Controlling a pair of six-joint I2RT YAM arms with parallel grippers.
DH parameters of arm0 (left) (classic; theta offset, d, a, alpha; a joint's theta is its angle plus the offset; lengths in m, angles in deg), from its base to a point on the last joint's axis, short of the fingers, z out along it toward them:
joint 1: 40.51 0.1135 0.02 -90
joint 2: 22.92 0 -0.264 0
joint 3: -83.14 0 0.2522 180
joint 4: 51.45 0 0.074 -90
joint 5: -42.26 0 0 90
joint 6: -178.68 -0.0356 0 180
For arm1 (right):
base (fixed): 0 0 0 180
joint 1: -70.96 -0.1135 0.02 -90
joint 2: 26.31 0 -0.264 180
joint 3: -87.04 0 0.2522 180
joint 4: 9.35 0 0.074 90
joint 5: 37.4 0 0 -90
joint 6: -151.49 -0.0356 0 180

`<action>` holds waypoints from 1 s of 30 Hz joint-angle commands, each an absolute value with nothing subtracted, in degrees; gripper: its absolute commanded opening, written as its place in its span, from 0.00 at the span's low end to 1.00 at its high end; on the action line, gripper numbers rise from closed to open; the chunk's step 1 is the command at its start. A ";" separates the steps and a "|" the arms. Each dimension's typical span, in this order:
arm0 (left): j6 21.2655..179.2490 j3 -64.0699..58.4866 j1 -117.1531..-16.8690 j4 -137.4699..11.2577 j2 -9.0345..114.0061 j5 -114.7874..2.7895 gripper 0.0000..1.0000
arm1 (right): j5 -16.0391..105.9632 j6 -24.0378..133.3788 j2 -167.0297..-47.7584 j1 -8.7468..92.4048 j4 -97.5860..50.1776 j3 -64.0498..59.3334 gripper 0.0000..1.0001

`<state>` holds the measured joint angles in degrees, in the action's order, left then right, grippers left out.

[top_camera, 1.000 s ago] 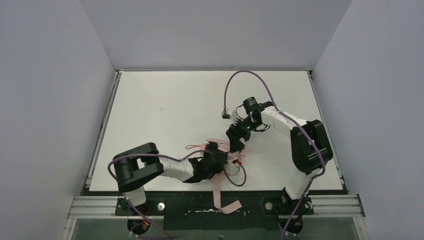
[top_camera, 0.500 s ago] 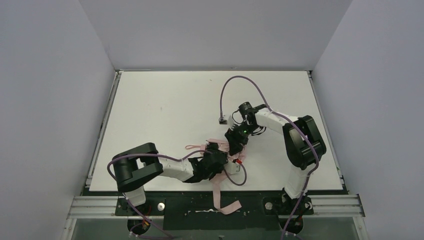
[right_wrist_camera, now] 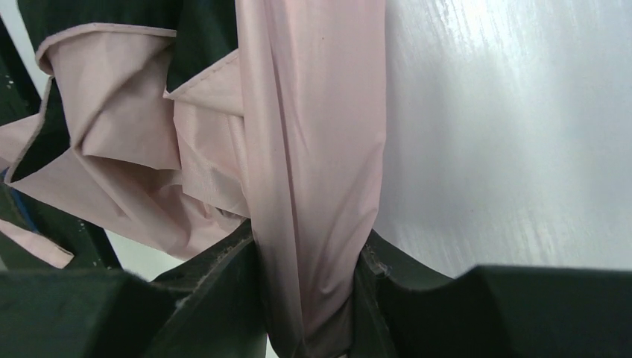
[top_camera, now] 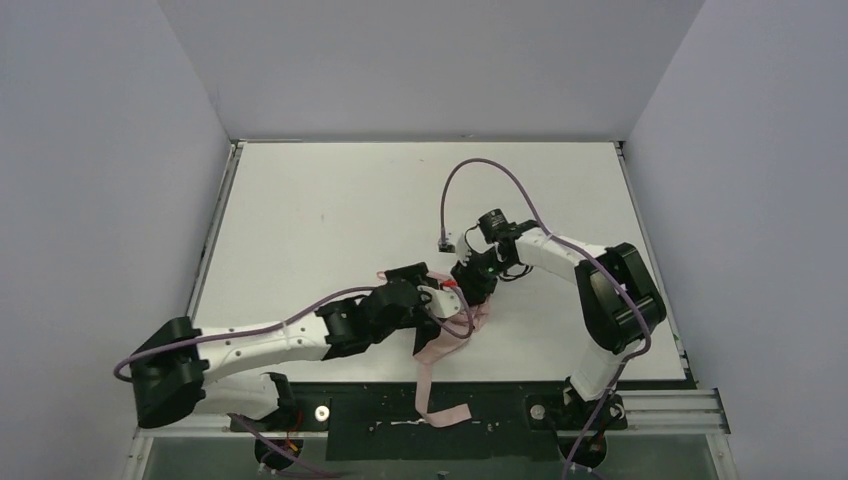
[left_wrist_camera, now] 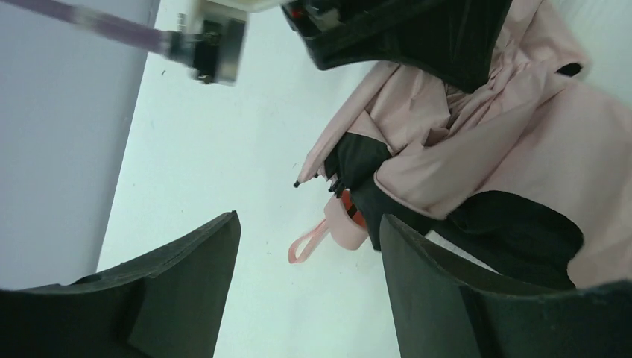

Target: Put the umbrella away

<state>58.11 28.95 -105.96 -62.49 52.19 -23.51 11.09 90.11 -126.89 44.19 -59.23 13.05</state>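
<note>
left gripper: wide, nothing in it
right gripper: pinching umbrella fabric
umbrella: crumpled on table

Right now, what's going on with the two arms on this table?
Both arms are at the umbrella, which lies half-bundled near the front middle of the table. The right tool is pinched on a fold of its pink fabric. The left tool stands open just short of it, with nothing between its fingers. The canopy is loose and crumpled, not yet wrapped up.
</note>
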 commanded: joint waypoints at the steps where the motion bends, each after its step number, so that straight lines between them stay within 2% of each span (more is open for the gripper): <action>1: 65.67 28.95 -105.37 -71.21 40.38 -29.35 0.66 | 24.92 92.20 -124.14 43.00 -52.22 15.99 0.19; 6: 71.37 30.35 -99.67 -76.08 28.30 -36.29 0.67 | 34.11 93.57 -119.94 39.19 -45.17 20.52 0.17; 12: 74.59 30.06 -91.99 -77.24 24.47 -41.13 0.77 | 40.86 101.98 -110.25 30.53 -32.38 33.60 0.15; 19: 73.74 27.46 -89.13 -77.36 29.94 -49.63 0.81 | 46.69 109.80 -103.28 22.32 -21.68 44.10 0.14; 24: 72.95 25.27 -88.64 -77.68 36.44 -57.82 0.82 | 55.18 112.78 -102.71 17.35 -16.82 48.06 0.13; 30: 72.73 22.15 -87.19 -77.68 47.10 -68.63 0.83 | 59.02 115.68 -102.47 14.41 -11.76 50.95 0.12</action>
<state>73.06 26.46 -88.45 -78.33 42.49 -57.93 54.25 111.79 -102.41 15.73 -13.92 48.37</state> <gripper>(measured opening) 0.829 0.325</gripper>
